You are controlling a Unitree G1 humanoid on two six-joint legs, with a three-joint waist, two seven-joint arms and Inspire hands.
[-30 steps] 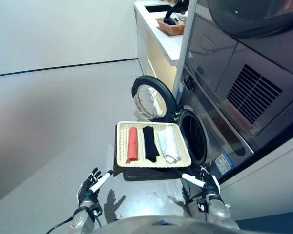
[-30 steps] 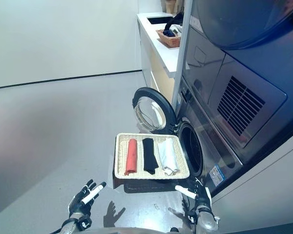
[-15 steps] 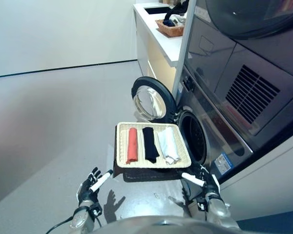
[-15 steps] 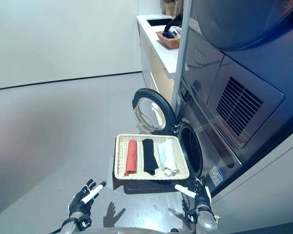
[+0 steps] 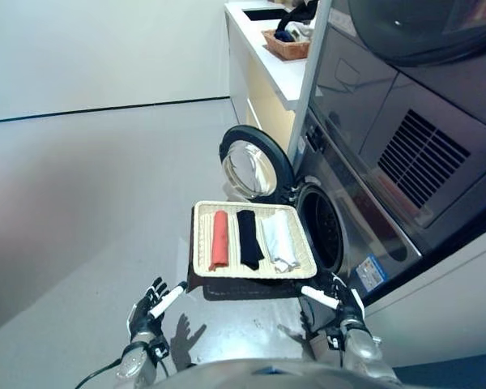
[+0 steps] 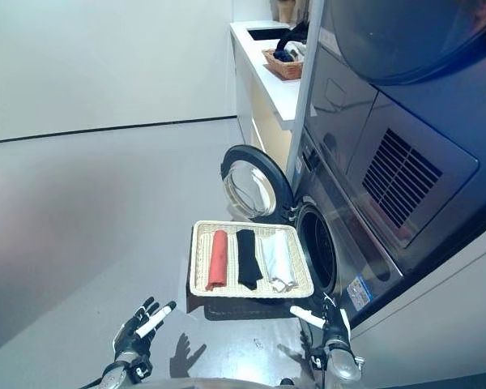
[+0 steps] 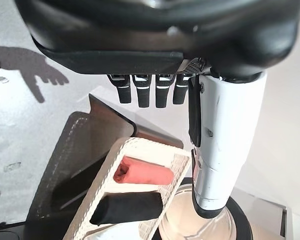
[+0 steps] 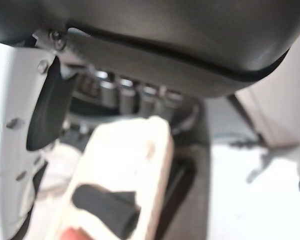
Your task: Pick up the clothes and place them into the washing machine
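The washing machine point(image 5: 324, 227) drum is dark inside; rolled clothes point(image 5: 249, 240) lie in the tray point(image 5: 201, 243), ahead of the left hand point(image 5: 151, 304) and right hand point(image 5: 340, 304), both loose-fingered and empty.

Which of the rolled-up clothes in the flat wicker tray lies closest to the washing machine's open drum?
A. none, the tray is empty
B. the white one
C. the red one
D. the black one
B: in the wicker tray, the white roll lies at the side next to the open drum, with the black roll in the middle and the red roll farthest away.
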